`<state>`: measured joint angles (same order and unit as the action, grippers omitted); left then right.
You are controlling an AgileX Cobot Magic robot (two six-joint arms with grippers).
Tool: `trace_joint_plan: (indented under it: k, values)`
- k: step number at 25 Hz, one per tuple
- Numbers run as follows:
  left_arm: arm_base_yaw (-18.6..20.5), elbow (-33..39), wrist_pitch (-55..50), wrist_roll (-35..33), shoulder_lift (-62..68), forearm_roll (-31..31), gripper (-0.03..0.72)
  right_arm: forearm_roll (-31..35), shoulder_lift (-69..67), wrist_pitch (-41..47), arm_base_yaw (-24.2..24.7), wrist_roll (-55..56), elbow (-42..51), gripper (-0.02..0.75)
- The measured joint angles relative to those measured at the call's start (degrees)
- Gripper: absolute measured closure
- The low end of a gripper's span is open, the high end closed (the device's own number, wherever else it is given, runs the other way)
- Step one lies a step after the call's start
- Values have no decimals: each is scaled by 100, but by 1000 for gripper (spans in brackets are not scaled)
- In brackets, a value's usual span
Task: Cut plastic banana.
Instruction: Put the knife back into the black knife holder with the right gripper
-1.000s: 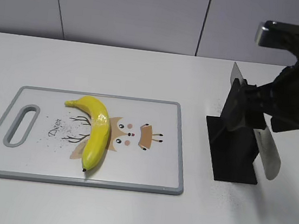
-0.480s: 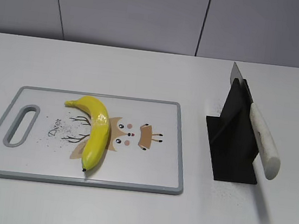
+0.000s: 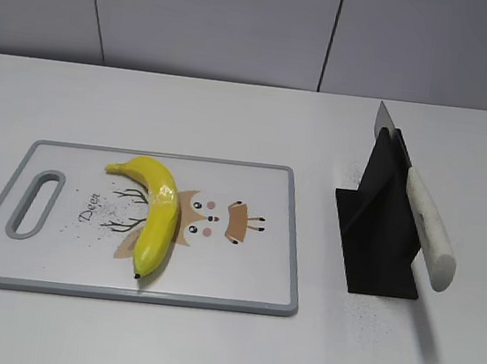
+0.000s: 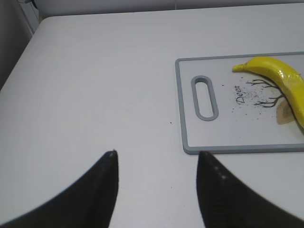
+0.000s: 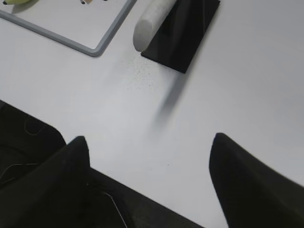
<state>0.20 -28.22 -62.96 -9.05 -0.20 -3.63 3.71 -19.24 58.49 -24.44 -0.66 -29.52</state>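
Observation:
The yellow plastic banana (image 3: 155,211) lies whole on the white cutting board (image 3: 240,279), left of its middle; it also shows in the left wrist view (image 4: 280,76). A knife with a white handle (image 3: 428,231) rests in a black stand (image 3: 380,230) to the right of the board. The handle end shows in the right wrist view (image 5: 149,21). My left gripper (image 4: 156,156) is open and empty over bare table, left of the board. My right gripper (image 5: 149,140) is open and empty near the table's front edge, apart from the knife. Neither gripper shows in the exterior view.
The board has a grey rim and a handle slot (image 3: 35,203) at its left end. The table's front edge (image 5: 142,187) runs just under my right gripper. A grey wall stands behind the table.
My right arm was at the knife stand one second ago. It has drawn back out of the exterior view. The knife stays in the stand. The banana has not moved.

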Motion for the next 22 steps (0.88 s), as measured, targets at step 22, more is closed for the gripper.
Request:
trace_joint_plan:
  k: [22]
  values:
    - [2, 0, 0, 0, 0, 2, 211, -297, 1960, 104, 1141, -7, 56, 177]
